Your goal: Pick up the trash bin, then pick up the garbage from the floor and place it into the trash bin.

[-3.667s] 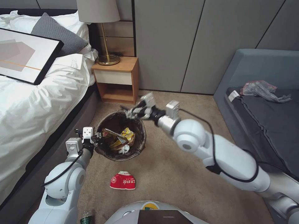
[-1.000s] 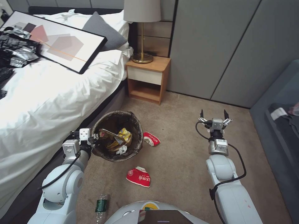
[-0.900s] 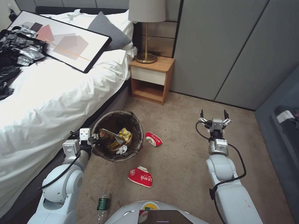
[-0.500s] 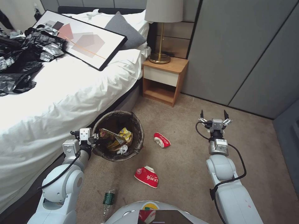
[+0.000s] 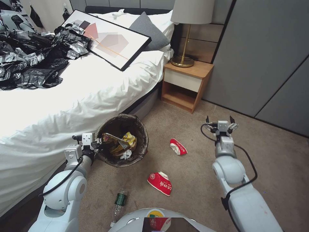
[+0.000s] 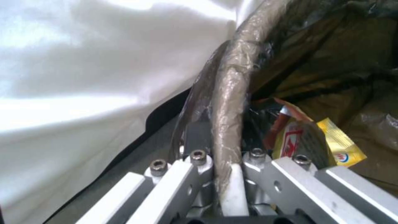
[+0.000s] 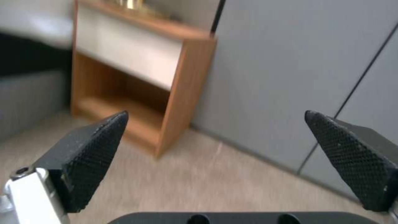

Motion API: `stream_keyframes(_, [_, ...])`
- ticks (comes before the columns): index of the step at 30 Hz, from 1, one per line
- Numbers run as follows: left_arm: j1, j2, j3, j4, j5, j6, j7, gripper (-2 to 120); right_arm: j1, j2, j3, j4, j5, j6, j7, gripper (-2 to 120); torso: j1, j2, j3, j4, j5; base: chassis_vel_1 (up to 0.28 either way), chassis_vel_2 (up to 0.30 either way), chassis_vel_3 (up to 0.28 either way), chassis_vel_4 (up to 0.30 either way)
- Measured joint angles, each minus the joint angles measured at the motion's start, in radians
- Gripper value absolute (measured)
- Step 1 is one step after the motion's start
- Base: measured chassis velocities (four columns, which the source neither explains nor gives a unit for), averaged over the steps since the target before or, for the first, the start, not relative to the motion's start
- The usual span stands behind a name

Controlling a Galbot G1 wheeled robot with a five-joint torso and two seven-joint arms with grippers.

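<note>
The left gripper (image 5: 99, 140) is pinched on the rim of the trash bin (image 5: 141, 146), which sits hard against the bed (image 5: 80, 93) with wrappers (image 5: 124, 143) inside. On the carpet (image 5: 193, 161) lie two crushed red bowls (image 5: 178, 146) (image 5: 160, 183) and a bottle (image 5: 118, 203), the nearer bowl and bottle close to the robot's base. The right gripper (image 5: 219, 121) hangs spread wide and empty above bare carpet, facing the nightstand (image 5: 186, 85) and grey wall panels (image 5: 257, 54).

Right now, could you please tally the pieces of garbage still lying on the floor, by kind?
Red-and-white crushed noodle bowls: 2 (near, far)
Clear bottle with green label: 1
Total: 3
</note>
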Motion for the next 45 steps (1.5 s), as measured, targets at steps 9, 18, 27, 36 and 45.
stream_keyframes(9, [0.004,-0.002,0.007,-0.005,0.019,-0.003,-0.005,0,0.398,-0.306,-0.312,-0.036,0.523,-0.718,0.152,100,0.0,0.0,0.0,0.0002,0.0,0.0,0.0,0.0,0.0])
stream_keyframes(18, [0.009,-0.005,-0.002,-0.007,0.025,-0.002,-0.005,0,0.708,-0.258,-0.569,-0.434,0.689,-0.757,-0.022,100,0.0,0.0,0.0,-0.0001,-0.0003,0.0,0.0,0.0,0.0])
stream_keyframes(27, [0.002,-0.005,0.003,0.007,0.025,-0.003,-0.003,0,0.713,-0.175,-0.635,-0.549,0.655,-0.75,-0.041,100,0.0,0.0,0.0,0.0,-0.0004,0.0,0.0,0.0,0.0])
stream_keyframes(36, [-0.002,-0.008,0.001,0.018,0.025,-0.007,0.001,0,0.668,-0.162,-0.616,-0.58,0.598,-0.746,-0.052,100,0.0,0.0,0.0,-0.0002,-0.0005,0.0,0.0,0.0,0.0])
stream_keyframes(45, [-0.009,-0.009,0.001,0.022,0.025,-0.007,0.003,0,0.587,-0.166,-0.606,-0.572,0.561,-0.744,-0.051,100,0.0,0.0,0.0,-0.0002,-0.0004,0.0,0.0,0.0,0.0])
